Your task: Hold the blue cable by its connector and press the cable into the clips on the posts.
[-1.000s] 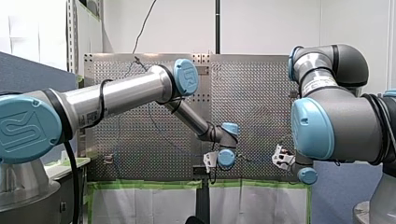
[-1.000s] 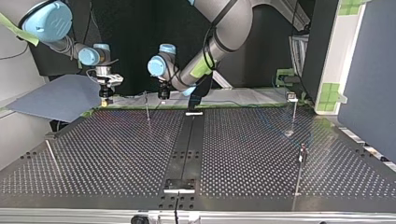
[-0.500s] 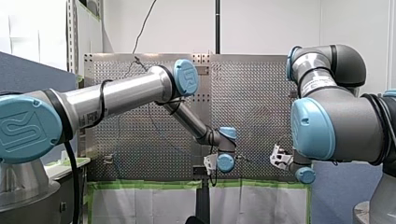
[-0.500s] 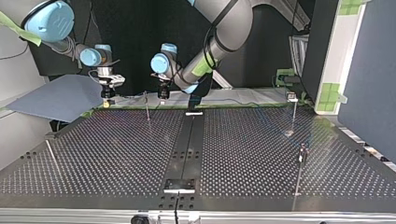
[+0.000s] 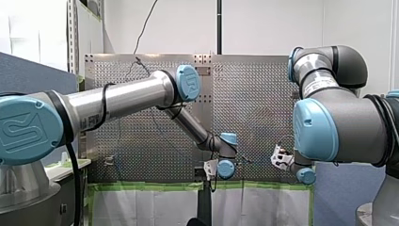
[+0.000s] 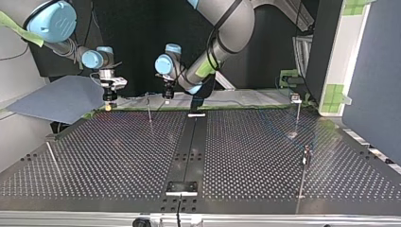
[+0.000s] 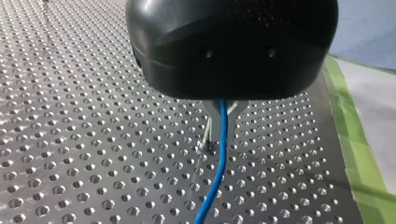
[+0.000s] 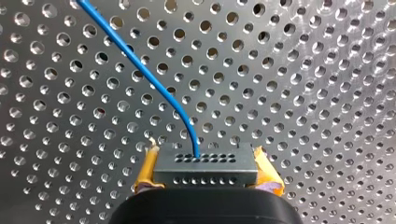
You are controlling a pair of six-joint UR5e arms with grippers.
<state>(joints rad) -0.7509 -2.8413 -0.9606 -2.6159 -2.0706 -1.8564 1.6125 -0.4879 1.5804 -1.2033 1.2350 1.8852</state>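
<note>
My right hand (image 8: 205,169) is clenched on the connector (image 8: 205,163), a dark grey block with rows of small holes, gripped on either side by the yellow pads (image 8: 145,170). The blue cable (image 8: 140,65) leaves the connector's upper face, bends, and runs away ahead of the hand over the perforated surface (image 8: 303,70).

In the left wrist view, my left hand (image 7: 222,114) is closed about the same cable. The blue line (image 7: 219,168) passes between the narrow metal fingers (image 7: 211,112) and carries on beyond them above the surface. A thin post (image 7: 208,137) stands just beside the cable, under the fingertips. Whether the cable touches it I cannot tell. A strip of green tape (image 7: 355,154) borders the surface on one side.

In the top view both hands hang low over the far edge of the surface (image 6: 236,156). My right hand (image 6: 109,99) is at that view's left and my left hand (image 6: 168,94) is nearer the middle. A slim post (image 6: 149,108) stands between them, closer to my left hand. More posts (image 6: 297,113) stand well apart at that view's right. The cable itself is too faint to trace there.
</note>
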